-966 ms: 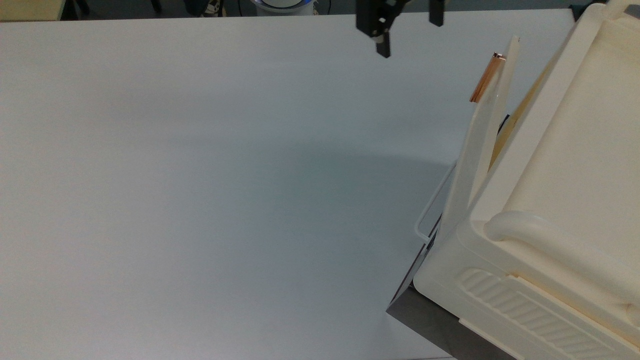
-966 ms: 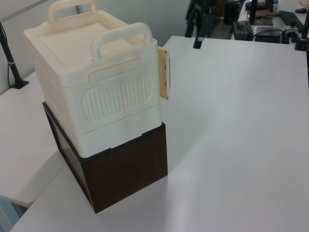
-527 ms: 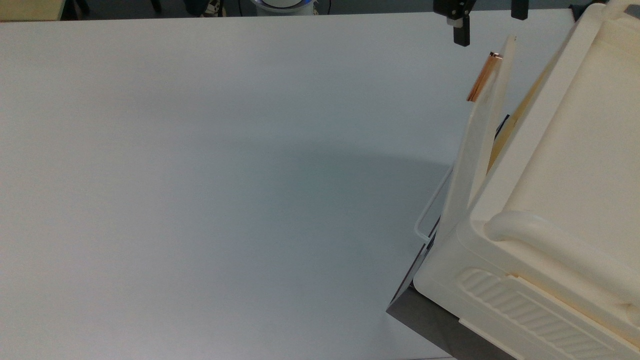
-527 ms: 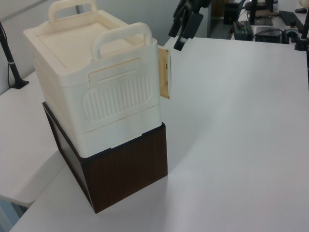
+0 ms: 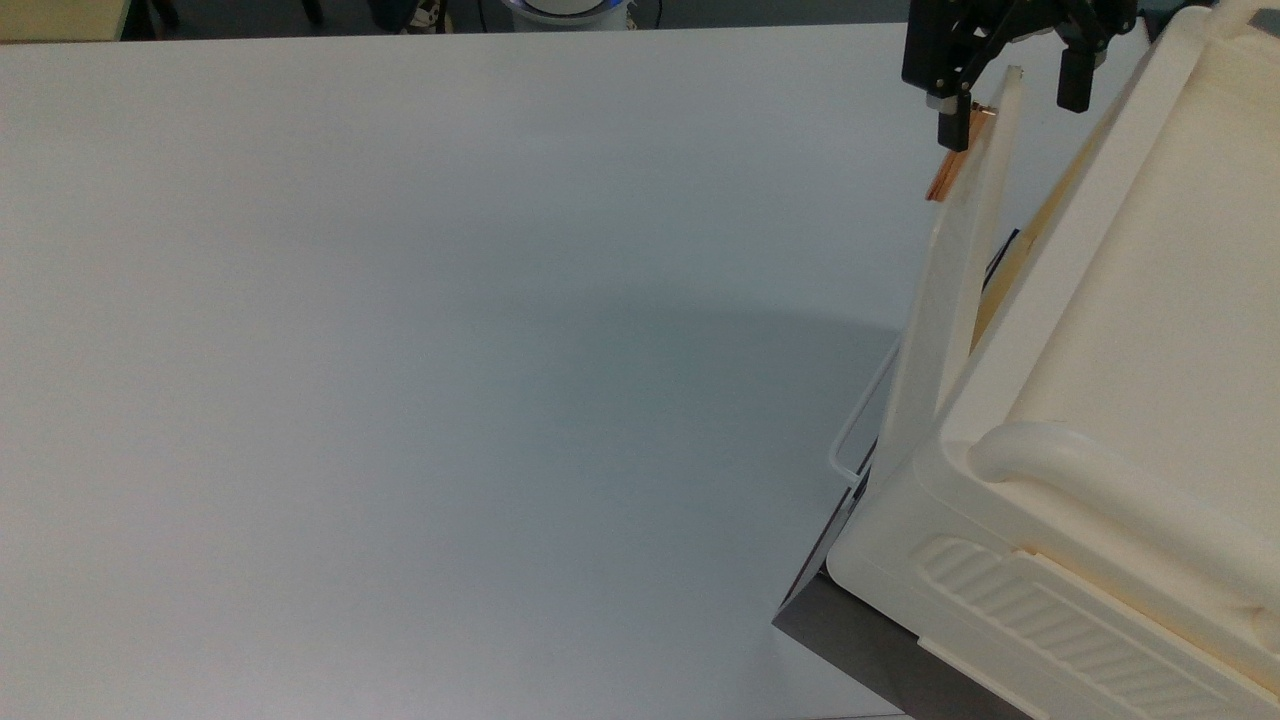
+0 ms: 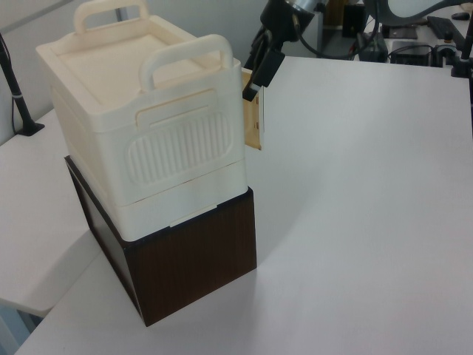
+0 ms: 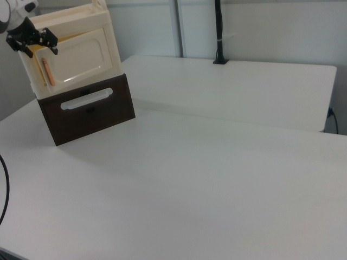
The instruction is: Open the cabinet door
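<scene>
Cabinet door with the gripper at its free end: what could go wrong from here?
The open gripper straddles the cabinet door's free top edge beside the copper handle; closing there may pinch the thin panel and slip. The cream cabinet merely sits on the dark drawer box, so a hard pull could shift it.

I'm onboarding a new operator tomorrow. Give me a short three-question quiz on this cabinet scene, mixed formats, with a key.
1. True or false: the cabinet door is fully shut against the cream cabinet.
2. Multiple choice: in the top view, the open end effector is at
A. the door's free end, straddling its top edge near the copper handle
B. the white wire loop handle
C. the ribbed side panel
3. Fill in: the cream cabinet stands on a dark ____ box.

Key: 1 false, it stands ajar; 2 A; 3 brown.
</scene>
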Motion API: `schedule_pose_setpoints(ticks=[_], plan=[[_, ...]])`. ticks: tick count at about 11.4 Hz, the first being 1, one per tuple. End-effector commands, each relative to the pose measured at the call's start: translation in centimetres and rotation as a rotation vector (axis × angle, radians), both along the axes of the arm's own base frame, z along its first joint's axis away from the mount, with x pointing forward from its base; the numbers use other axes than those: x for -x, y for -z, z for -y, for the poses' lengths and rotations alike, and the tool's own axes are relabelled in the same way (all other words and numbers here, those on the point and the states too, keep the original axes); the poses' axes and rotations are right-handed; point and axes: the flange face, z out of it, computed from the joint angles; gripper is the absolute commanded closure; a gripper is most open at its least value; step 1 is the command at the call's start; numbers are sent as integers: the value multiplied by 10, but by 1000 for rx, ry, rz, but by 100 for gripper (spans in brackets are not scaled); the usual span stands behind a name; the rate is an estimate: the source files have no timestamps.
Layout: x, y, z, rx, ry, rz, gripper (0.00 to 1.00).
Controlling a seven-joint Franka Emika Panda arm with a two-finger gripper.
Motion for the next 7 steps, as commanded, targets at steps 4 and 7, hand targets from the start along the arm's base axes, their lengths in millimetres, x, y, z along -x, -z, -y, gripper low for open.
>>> schedule_pose_setpoints(ticks=[4, 7], plan=[[-12, -13, 67, 64, 115, -10, 0], [-20, -14, 102, 113, 174, -26, 0]])
